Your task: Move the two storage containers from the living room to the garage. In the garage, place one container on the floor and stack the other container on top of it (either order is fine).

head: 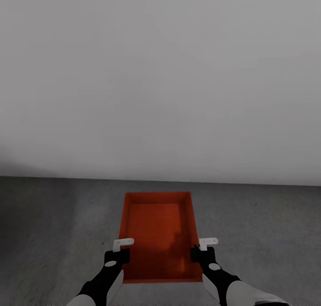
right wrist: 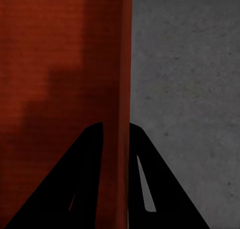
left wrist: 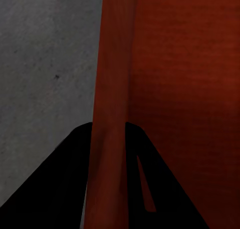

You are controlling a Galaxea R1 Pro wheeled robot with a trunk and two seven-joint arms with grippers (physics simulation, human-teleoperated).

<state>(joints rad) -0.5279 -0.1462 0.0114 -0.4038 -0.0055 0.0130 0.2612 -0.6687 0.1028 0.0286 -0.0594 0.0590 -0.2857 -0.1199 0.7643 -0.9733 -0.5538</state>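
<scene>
One red-orange storage container (head: 158, 234) lies lengthwise in front of me over the grey concrete floor (head: 53, 217) of the garage. My left gripper (head: 121, 252) is shut on its left wall and my right gripper (head: 196, 252) on its right wall, both near the end closest to me. The left wrist view has the thin wall (left wrist: 110, 89) running between the dark fingers (left wrist: 65, 179) of the left gripper (left wrist: 107, 154). In the right wrist view the other wall (right wrist: 122, 64) sits between the two fingers of the right gripper (right wrist: 116, 154). Whether the container rests on the floor or hangs just above it, I cannot tell.
A plain white wall (head: 160, 74) rises a short way beyond the container's far end. Bare concrete (right wrist: 185, 79) spreads to both sides of the container.
</scene>
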